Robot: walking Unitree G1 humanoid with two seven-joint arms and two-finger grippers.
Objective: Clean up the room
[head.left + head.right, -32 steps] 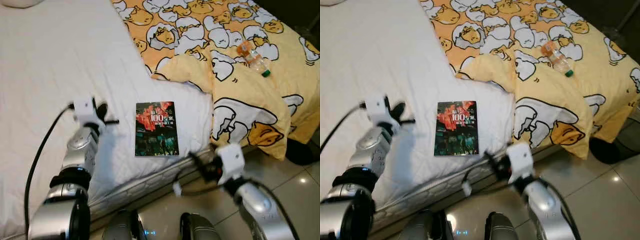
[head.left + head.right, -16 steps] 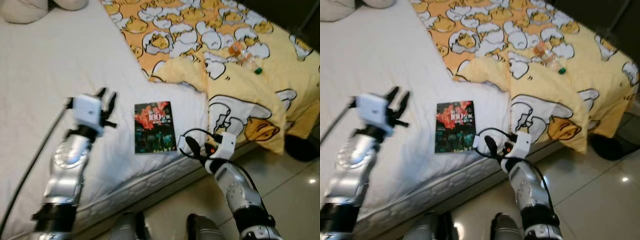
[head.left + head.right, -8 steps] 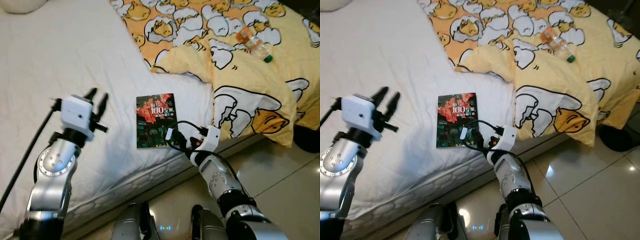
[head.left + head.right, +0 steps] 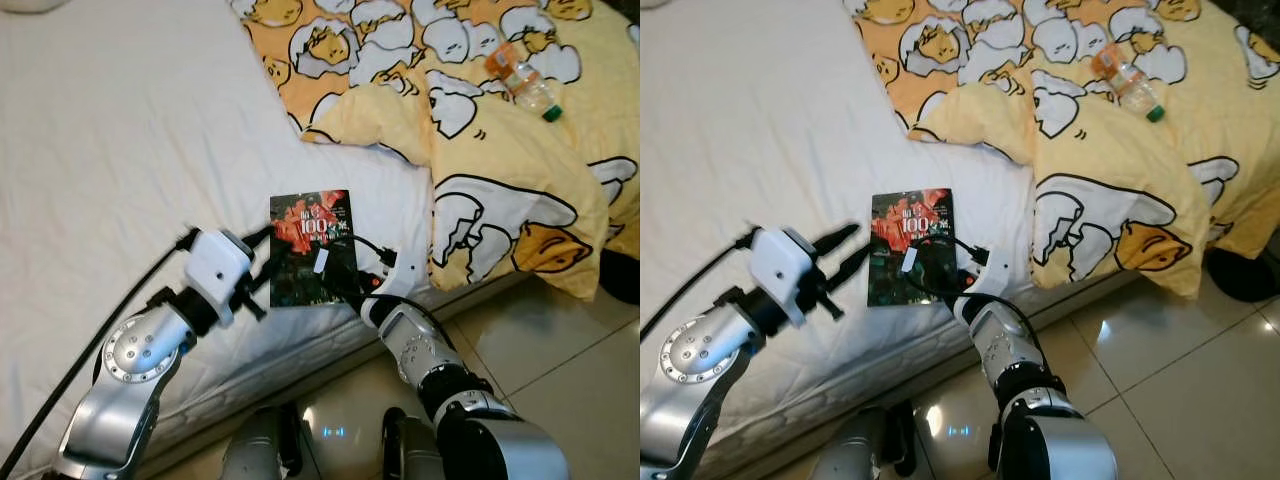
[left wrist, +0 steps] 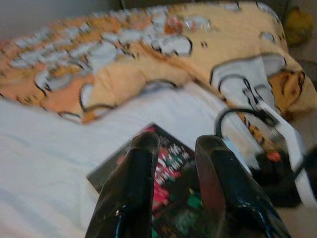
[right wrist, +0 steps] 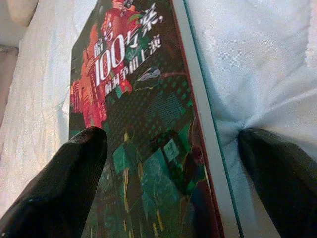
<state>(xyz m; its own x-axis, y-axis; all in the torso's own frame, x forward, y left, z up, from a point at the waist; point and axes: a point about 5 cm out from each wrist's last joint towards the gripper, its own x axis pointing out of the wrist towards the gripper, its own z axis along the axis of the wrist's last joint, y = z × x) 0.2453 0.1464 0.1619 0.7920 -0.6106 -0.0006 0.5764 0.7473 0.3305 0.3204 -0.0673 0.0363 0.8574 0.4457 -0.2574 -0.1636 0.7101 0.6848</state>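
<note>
1. Eye views: the book (image 4: pixel 311 248) lay flat on the white bed (image 4: pixel 120 150), near its front edge, just short of the yellow duvet (image 4: pixel 500 170). Your right gripper (image 4: pixel 927 262) sat over the book's lower right corner, and the left gripper (image 4: pixel 262 262) came in at its left edge, fingers spread and holding nothing. A plastic bottle (image 4: pixel 523 83) rested far up on the duvet, well apart from all this.
2. Left wrist view: both black fingers (image 5: pixel 133 183) hovered parted above the cover, nothing between them. Judgement: you needed them lower and outside the cover edge before closing, or they would only slide on the cover.
3. Right wrist view: the fingers (image 6: pixel 64 183) were wide apart, one over the cover and one on the sheet past the book's long edge. No grip yet. Judgement: drag the book to overhang the bed's front edge, then pinch it there. A thin, flat book gives no purchase from above.
4. Room: open sheet to the left and behind. The duvet fold crowded the right side, and the tiled floor (image 4: pixel 560 350) dropped off right below the front edge.
</note>
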